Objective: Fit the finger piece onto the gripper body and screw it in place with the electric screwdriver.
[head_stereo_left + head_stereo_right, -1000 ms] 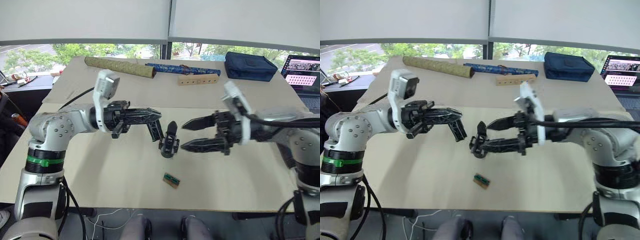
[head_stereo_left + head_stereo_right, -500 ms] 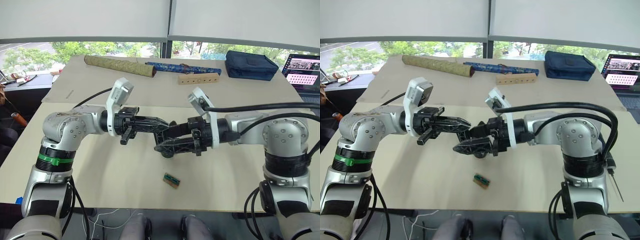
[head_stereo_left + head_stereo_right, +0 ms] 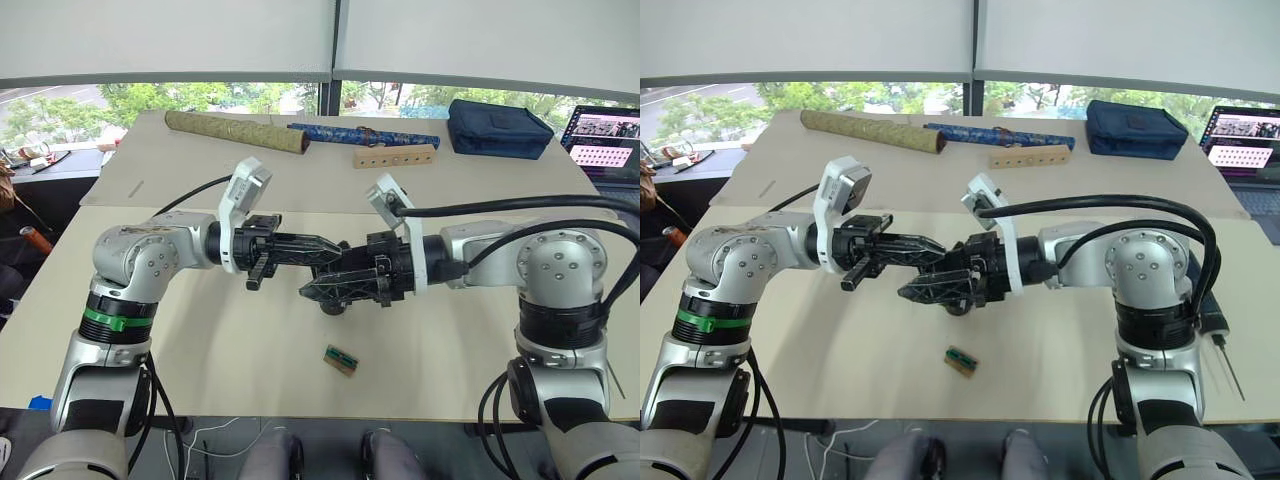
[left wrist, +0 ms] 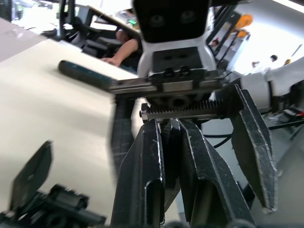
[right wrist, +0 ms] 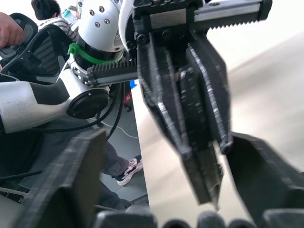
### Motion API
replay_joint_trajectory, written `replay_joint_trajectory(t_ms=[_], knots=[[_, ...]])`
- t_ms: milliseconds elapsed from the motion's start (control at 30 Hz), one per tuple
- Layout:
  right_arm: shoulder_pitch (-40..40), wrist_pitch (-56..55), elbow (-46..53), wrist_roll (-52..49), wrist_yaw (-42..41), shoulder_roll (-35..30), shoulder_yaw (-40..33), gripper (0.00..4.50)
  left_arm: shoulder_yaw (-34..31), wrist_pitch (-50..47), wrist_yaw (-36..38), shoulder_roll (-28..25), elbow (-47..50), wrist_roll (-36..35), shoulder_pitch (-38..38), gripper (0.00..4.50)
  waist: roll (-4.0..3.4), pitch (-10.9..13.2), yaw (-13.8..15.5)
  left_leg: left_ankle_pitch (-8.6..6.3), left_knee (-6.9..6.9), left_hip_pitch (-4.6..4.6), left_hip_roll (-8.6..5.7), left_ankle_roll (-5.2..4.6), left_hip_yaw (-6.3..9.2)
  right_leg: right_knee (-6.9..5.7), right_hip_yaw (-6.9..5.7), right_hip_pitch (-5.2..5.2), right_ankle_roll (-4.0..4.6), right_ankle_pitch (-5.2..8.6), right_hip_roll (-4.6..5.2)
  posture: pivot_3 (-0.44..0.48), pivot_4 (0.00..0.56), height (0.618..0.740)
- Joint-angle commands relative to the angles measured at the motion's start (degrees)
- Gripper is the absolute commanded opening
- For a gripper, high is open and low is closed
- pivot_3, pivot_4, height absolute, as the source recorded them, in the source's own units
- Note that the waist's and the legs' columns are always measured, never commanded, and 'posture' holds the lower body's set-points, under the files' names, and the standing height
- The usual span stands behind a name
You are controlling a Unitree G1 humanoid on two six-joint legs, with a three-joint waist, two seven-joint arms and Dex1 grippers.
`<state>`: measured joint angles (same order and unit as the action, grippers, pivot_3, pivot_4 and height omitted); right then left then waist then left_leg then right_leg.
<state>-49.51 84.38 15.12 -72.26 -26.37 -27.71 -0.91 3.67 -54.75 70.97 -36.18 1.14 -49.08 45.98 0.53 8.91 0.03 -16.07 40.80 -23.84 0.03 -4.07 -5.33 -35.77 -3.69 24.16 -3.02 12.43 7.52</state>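
Both arms reach inward and meet nose to nose over the middle of the counter [image 3: 200,340]; the left gripper [image 3: 325,249] has its jaws clamped on the finger piece [image 4: 172,156], a thin black wedge pinched between them; the right gripper [image 3: 318,290] has its jaws spread wide, straddling the left one's tips; the gripper body [image 3: 334,303] sits on the counter just beneath them; the electric screwdriver [image 3: 1210,315] lies at the right edge; a small green chip [image 3: 342,360] lies nearer; rolls, a wooden block, a blue pouch [image 3: 500,130] and a laptop [image 3: 605,140] line the far side below the windows.
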Motion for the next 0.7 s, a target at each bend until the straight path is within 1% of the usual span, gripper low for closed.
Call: replay_joint_trajectory(t_ms=[33, 233, 367, 400, 433, 467, 500, 600, 700], knots=[[-1.4, -0.4, 0.6, -1.1, -1.5, -0.2, -0.5, 2.59, -0.6, 1.4, 1.0, -0.8, 0.2, 1.3, 2.1, 0.00, 0.00, 0.0, 0.0, 0.00, 0.00, 0.00, 0.00, 0.00, 0.00, 0.00, 0.00, 0.00, 0.00, 0.00, 0.00, 0.000, 0.150, 0.734], [0.7, -1.3, 1.4, 0.5, -2.3, -0.5, 0.1, 0.53, -1.3, 0.7, 0.8, -0.5, 0.8, 1.4, 1.4, 0.00, 0.00, 0.0, -0.1, 0.00, 0.00, 0.00, 0.00, 0.00, 0.00, 0.00, 0.01, 0.00, 0.00, 0.00, 0.00, 0.000, 0.150, 0.734], [1.5, -2.3, 2.1, 1.8, -3.4, -0.9, 0.4, 0.48, -1.7, -0.4, 0.8, -0.8, 1.0, 0.6, 1.4, 0.00, 0.01, 0.0, -0.1, 0.00, 0.00, -0.01, 0.00, 0.00, 0.00, 0.00, 0.02, 0.01, 0.00, 0.00, 0.00, 0.000, 0.150, 0.734], [1.7, -2.6, 2.2, 2.1, -3.9, -1.1, 0.5, 0.48, -2.3, -1.6, 1.4, -1.0, 1.3, -0.7, 1.4, 0.00, 0.00, 0.0, -0.1, 0.00, 0.00, -0.01, 0.00, -0.01, 0.00, -0.01, 0.02, 0.00, 0.00, 0.00, 0.00, 0.000, 0.150, 0.734], [2.0, -3.1, 2.5, 2.5, -4.4, -1.3, 0.5, 0.48, -3.9, -2.0, 0.4, 0.0, 1.5, -2.4, 1.8, 0.50, 0.00, 0.0, -0.1, 0.00, 0.00, -0.01, 0.00, -0.01, 0.00, -0.01, 0.03, 0.01, 0.00, 0.00, 0.00, 0.000, 0.150, 0.734], [2.5, -4.8, 3.1, 3.3, -5.8, -1.4, 0.4, 0.48, -5.8, -1.4, -2.1, 1.6, 1.4, -3.3, 2.3, 1.05, 0.01, 0.0, -0.1, 0.00, 0.00, -0.01, 0.00, -0.01, 0.00, -0.01, 0.02, 0.01, 0.00, 0.00, 0.00, 0.000, 0.150, 0.734], [2.8, -6.1, 3.5, 4.0, -6.8, -1.4, 0.4, 0.44, -7.2, -0.9, -4.0, 2.7, 1.3, -3.7, 2.6, 1.46, 0.01, 0.0, 0.0, 0.00, 0.00, -0.01, 0.01, -0.01, 0.01, 0.00, 0.02, 0.01, 0.00, 0.00, 0.00, 0.000, 0.150, 0.734], [2.4, -8.3, 2.4, 4.5, -7.1, 0.2, -0.5, 0.42, -6.6, 1.4, -2.9, 2.0, 2.7, -1.8, 1.6, 2.86, 0.02, 0.0, -0.2, 0.00, 0.02, -0.01, 0.00, -0.01, 0.00, 0.00, 0.05, 0.00, 0.00, 0.00, 0.00, 0.000, 0.150, 0.734], [3.3, -14.1, 4.7, 8.7, -12.4, -1.6, 1.2, 0.42, -8.3, 2.7, -3.1, 0.8, 3.1, -1.7, 0.5, 4.32, 0.02, 0.0, -0.4, 0.00, 0.02, -0.01, 0.00, -0.01, 0.00, -0.03, 0.04, 0.01, 0.00, 0.00, 0.00, 0.000, 0.150, 0.734]])
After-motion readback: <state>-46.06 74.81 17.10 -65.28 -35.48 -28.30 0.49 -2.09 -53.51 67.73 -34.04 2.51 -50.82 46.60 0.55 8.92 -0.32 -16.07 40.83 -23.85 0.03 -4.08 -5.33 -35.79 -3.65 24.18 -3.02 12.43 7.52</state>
